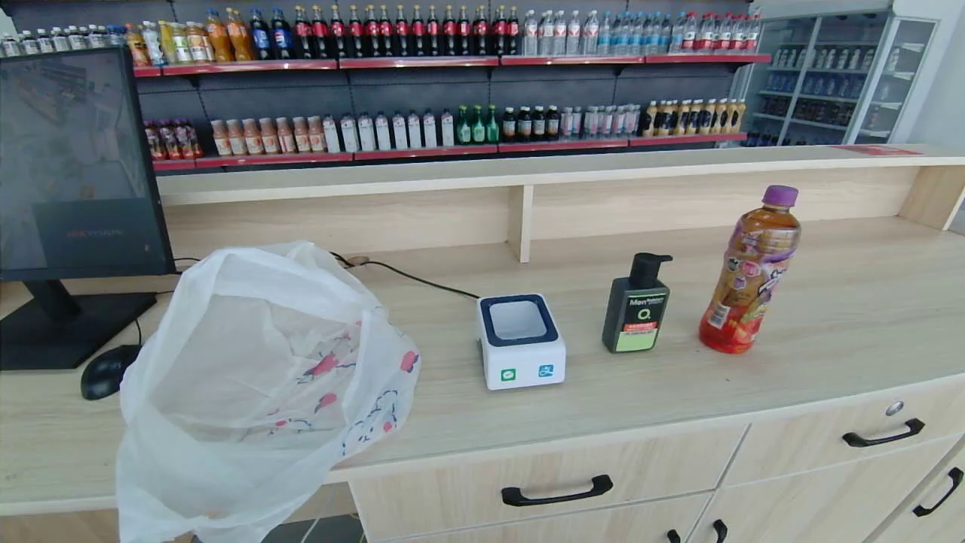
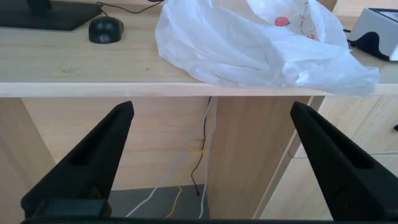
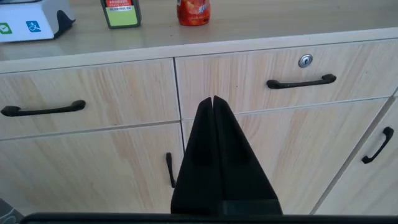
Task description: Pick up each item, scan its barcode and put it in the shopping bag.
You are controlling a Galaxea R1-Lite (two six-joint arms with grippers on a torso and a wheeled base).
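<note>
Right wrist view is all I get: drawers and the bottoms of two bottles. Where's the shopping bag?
Observer: The shopping bag sits at the left end of the counter, hanging a little over the front edge, left of the scanner.
Operator: What's on top of the bottles?
Observer: The green bottle has a black pump; the juice bottle has a purple cap.
Operator: And the other arm?
Observer: The left gripper is low in front of the counter, near the shopping bag, fingers wide open.
</note>
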